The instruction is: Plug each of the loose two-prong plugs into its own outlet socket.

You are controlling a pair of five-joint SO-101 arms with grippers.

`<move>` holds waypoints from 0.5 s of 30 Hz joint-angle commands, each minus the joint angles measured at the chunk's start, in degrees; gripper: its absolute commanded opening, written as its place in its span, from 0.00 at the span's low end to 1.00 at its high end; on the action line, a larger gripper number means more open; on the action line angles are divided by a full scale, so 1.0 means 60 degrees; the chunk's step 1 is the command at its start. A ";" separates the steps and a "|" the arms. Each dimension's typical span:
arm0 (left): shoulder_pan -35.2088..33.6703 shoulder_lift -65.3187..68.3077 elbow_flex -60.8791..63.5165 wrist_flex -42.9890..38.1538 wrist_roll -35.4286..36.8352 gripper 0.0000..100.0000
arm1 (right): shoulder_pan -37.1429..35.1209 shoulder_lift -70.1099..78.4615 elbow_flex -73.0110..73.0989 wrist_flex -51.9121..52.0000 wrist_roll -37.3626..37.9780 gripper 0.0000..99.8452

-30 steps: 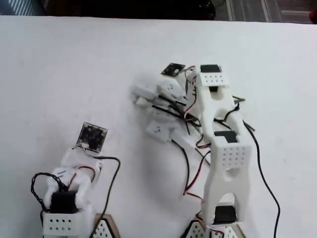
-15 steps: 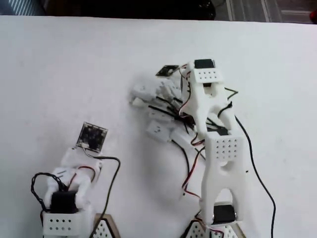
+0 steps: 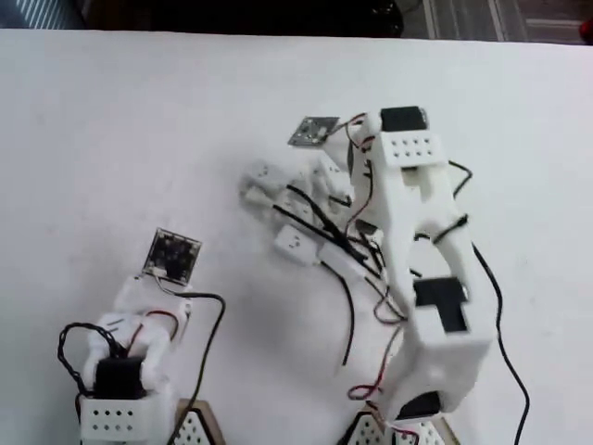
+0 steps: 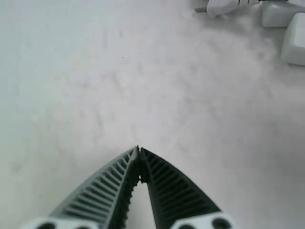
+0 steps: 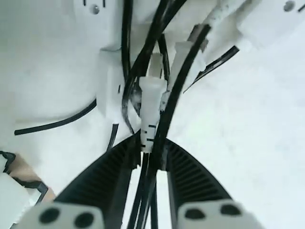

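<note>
Several white outlet blocks [image 3: 296, 243] and black cables [image 3: 349, 311] lie tangled at mid-table. My right gripper [image 5: 151, 143] is over this tangle, shut on a white two-prong plug [image 5: 151, 102] whose front points toward a white socket block [image 5: 108, 86]; black cables run between the fingers too. From above, the right arm [image 3: 408, 213] covers much of the pile. Near the front left of the table my left gripper [image 4: 139, 151] is shut and empty above bare tabletop, with outlet blocks [image 4: 281, 14] far ahead of it.
A further outlet block [image 3: 262, 176] sits on the pile's left side. The left arm [image 3: 130, 343] is folded back at the front left corner. Loose cable ends trail toward the front edge by the right arm's base [image 3: 408, 417].
The right arm swung left over the pile, then back right, and its elbow rose toward the camera. The cables beneath it shifted with it. The left arm stayed still.
</note>
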 commanded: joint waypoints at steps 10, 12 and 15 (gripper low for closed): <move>0.0066 -0.0051 -0.0029 -0.0117 -0.0088 0.02 | 0.2322 -0.4139 0.2022 0.0154 0.1480 0.02; 0.0066 -0.0051 -0.0029 -0.0132 -0.0088 0.02 | 0.2864 -0.4198 0.2154 0.0168 0.1451 0.02; 0.0066 -0.0051 -0.0029 -0.0132 -0.0088 0.02 | 0.3538 -0.4271 0.2344 0.0183 0.1421 0.02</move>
